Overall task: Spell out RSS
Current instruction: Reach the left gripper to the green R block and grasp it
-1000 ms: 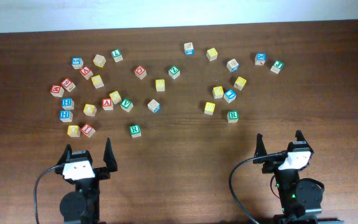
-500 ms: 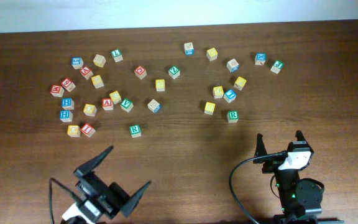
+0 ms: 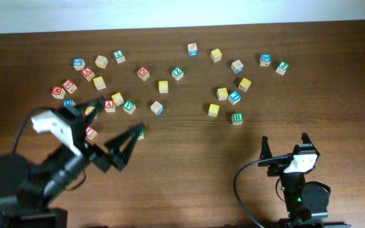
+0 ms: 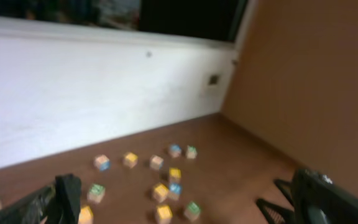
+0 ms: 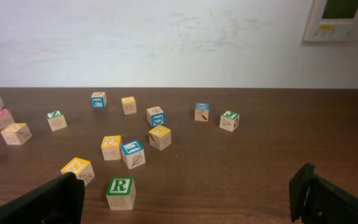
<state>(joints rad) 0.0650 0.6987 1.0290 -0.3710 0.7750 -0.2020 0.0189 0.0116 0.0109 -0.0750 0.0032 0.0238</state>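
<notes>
A green-bordered R cube lies right of centre and shows near my right wrist camera. Yellow-faced cubes sit close by: one just left of it, which in the right wrist view seems to carry an S, and another behind it. My right gripper rests open at the front edge, empty. Raised above the left cluster, my left gripper is open and holds nothing. Its own view is blurred, with the gripper above a green cube and yellow cubes.
Several red, blue and green lettered cubes are scattered over the left and back of the table. A second green R cube is partly hidden behind a left finger. A white wall runs along the far edge.
My left arm has lifted from the front edge and swung up and out over the left cluster of cubes, its jaws staying wide. The right arm has not moved.
</notes>
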